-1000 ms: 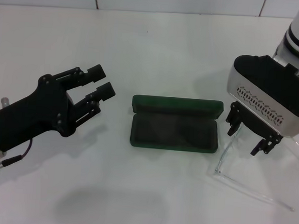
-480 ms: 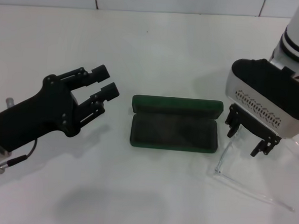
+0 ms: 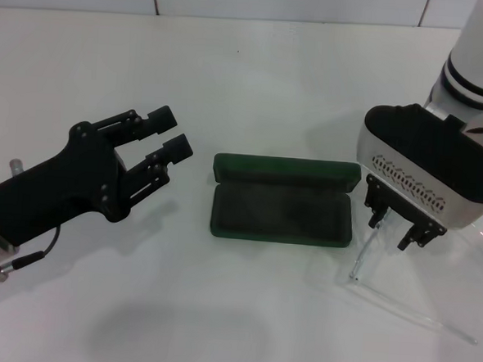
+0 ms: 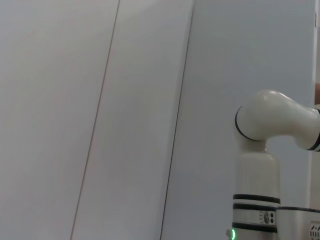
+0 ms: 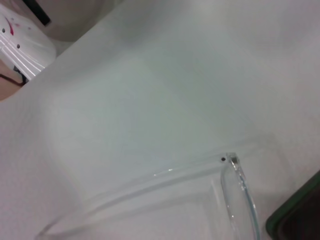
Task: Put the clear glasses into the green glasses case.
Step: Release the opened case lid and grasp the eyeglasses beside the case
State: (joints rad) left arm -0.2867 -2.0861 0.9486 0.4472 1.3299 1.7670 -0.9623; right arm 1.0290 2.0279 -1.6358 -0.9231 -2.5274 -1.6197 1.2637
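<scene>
The green glasses case (image 3: 281,201) lies open in the middle of the table, its lid raised at the far side and its dark lining bare. The clear glasses (image 3: 406,309) rest on the table to the right of the case, thin arms spread out. My right gripper (image 3: 396,222) hovers just above their near-case arm, open, nothing between its fingers. In the right wrist view the clear glasses (image 5: 240,190) fill the lower part, with a corner of the green case (image 5: 300,217) at the edge. My left gripper (image 3: 168,135) is open, left of the case.
The white table (image 3: 257,59) runs back to a tiled wall. The left wrist view shows only a pale wall and the right arm (image 4: 265,150).
My right gripper has come down a little, closer to the table. The left arm moved slightly right a second ago and has held still since.
</scene>
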